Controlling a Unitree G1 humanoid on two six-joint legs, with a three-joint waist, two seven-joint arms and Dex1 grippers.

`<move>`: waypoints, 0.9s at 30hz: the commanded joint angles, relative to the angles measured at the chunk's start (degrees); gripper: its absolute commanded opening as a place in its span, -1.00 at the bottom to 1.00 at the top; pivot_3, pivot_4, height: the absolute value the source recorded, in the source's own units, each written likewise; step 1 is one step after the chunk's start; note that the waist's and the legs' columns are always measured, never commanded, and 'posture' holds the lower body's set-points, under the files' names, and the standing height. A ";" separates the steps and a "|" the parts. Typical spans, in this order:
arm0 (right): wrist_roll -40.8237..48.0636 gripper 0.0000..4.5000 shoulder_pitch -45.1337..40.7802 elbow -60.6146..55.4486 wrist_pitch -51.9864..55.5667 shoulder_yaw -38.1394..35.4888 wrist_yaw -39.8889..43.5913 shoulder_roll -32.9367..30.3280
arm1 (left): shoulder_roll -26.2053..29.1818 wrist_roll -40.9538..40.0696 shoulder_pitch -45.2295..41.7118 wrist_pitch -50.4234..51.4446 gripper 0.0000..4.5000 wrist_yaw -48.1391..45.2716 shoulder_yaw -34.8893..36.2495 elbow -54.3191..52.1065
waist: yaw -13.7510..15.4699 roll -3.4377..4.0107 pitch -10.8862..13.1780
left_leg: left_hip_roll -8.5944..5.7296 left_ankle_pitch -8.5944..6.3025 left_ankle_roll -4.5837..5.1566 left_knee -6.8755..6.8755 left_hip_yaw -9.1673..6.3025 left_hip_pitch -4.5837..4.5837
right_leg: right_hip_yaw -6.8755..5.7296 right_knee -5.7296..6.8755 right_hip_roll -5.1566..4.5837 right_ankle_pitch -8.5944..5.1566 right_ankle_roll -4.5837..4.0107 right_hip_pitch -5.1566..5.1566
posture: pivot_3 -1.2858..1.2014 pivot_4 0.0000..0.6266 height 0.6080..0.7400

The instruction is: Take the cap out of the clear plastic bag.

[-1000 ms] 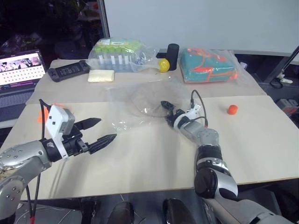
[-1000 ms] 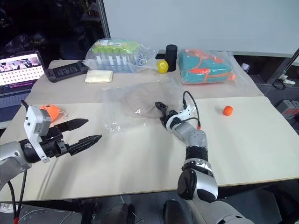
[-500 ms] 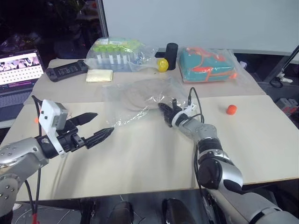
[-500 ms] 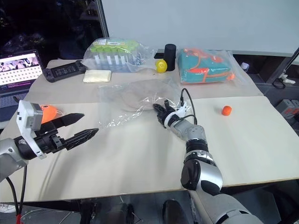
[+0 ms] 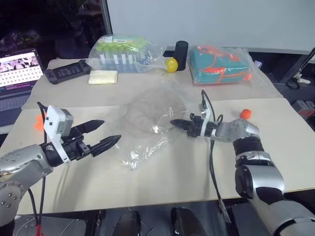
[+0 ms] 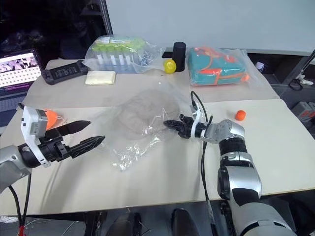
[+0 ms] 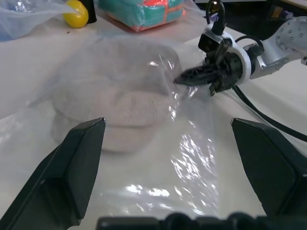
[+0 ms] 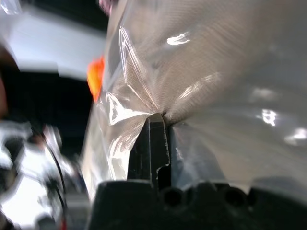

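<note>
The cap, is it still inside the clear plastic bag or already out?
Inside. The cap shows through the wrinkled clear plastic bag covering it.

Robot lab or test workspace, not a home: a plain table (image 5: 162, 191) covered in beige sheeting, a white panel (image 5: 206, 22) at upper centre, a dark cluttered background at upper left. A laptop (image 5: 18, 66) with its screen on sits at the left edge, a black handheld controller (image 5: 66, 73) upper left, cables (image 5: 298, 78) and gear at the right edge. Loose test props line the top of the frame: a bag of tubes (image 5: 120, 51), a yellow ball (image 5: 172, 65), a black cylinder (image 5: 181, 51), a bagged teal item (image 5: 219, 65).
</note>
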 commanded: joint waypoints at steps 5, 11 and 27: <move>-13.40 -0.99 -11.80 13.66 -22.61 8.07 17.89 -0.70 | -0.12 -5.43 2.66 1.33 1.00 2.15 2.40 -3.16 | -0.12 0.00 0.01 | 0.06 -0.05 -0.09 0.00 0.12 0.05 | 0.10 0.02 0.08 0.00 0.00 -0.04 | 0.03 -0.52 1.00; -20.70 -0.46 -15.00 22.11 -37.59 7.79 18.56 0.55 | -0.91 -7.06 4.11 0.94 1.00 4.52 0.08 -4.82 | 0.37 -0.01 0.01 | 0.10 -0.10 -0.19 0.03 0.21 0.03 | 0.12 0.00 0.05 0.00 0.00 -0.04 | 0.03 -0.52 1.00; -41.09 0.98 -8.92 19.25 -57.11 15.35 12.09 -11.87 | -0.56 -4.94 -3.68 0.24 1.00 1.00 -6.86 1.48 | 1.47 0.00 0.02 | 0.01 -0.09 -0.23 0.05 0.35 0.07 | 0.21 -0.01 0.00 0.00 0.00 -0.03 | 0.03 -0.52 1.00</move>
